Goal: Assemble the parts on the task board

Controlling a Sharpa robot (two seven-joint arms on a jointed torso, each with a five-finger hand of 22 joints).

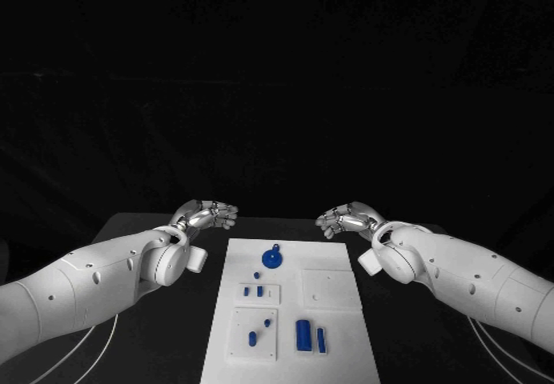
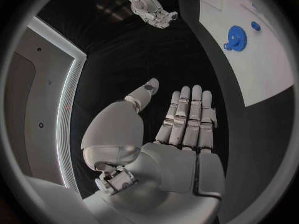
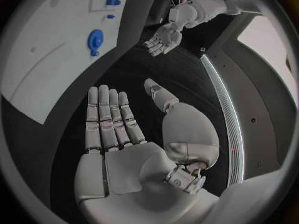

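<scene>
The white task board (image 1: 335,264) lies in the middle of the black table. A round blue gear-like part (image 1: 272,258) sits near its far end, small blue pieces (image 1: 258,290) stand in a raised square plate, and two blue cylinders (image 1: 303,335) lie near the front. My left hand (image 1: 206,214) hovers past the board's far left corner, fingers partly curled, holding nothing (image 2: 181,129). My right hand (image 1: 350,218) hovers past the far right corner, also partly curled and empty (image 3: 118,129). The blue gear (image 2: 235,37) (image 3: 95,39) shows in both wrist views.
A blank raised square (image 1: 329,289) sits on the board's right half, and another plate with small blue pieces (image 1: 255,334) lies at front left. White cables (image 1: 81,352) run along the table on both sides. Bare black table (image 1: 150,328) flanks the board.
</scene>
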